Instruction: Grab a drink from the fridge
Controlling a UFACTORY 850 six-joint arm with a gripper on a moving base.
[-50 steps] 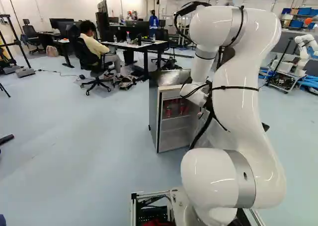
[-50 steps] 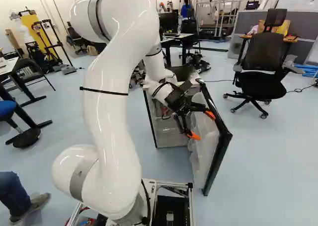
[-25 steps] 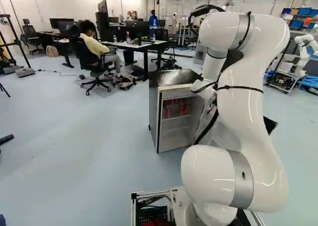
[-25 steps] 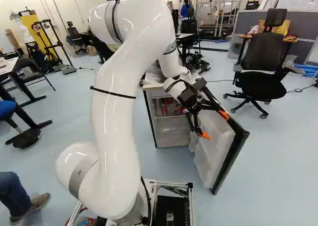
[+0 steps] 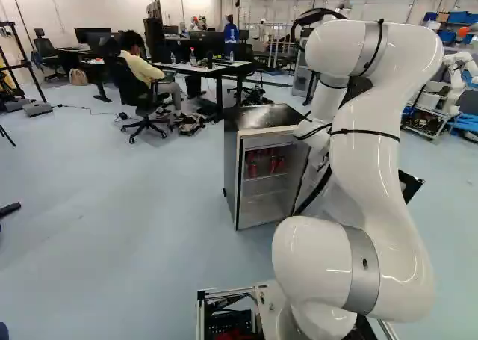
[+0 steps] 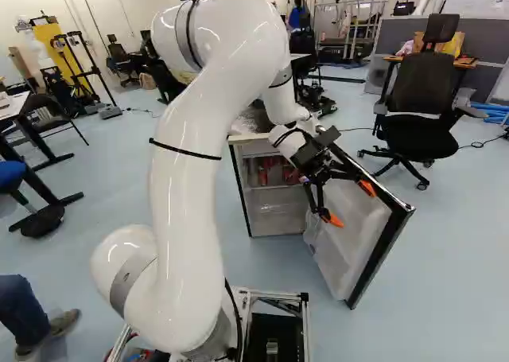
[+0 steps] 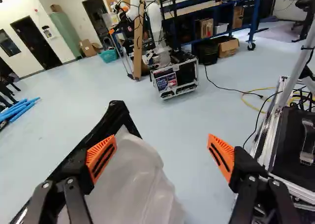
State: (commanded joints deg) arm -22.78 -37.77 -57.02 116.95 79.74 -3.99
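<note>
My gripper (image 6: 350,205) is at the inner side of the fridge door (image 6: 347,243) in the right base view. In the wrist view the gripper (image 7: 161,155) is open, one finger against or close over the door (image 7: 140,179), the other out over the floor. The small fridge (image 5: 258,183) stands with its door swung wide. Red cans (image 6: 266,173) are on its upper shelf, left of the gripper in the right base view; they also show in the left base view (image 5: 273,164).
A black office chair (image 6: 421,91) stands to the right in the right base view. Behind the fridge is a desk (image 5: 216,69). The wrist view shows another robot (image 7: 156,22) on a wheeled case and, beside the gripper, my base's frame (image 7: 275,120).
The door has swung wider, and my arm with its open gripper has moved along with it, rightward in both base views. More of the fridge's inside and the cans shows. The base has stayed put.
</note>
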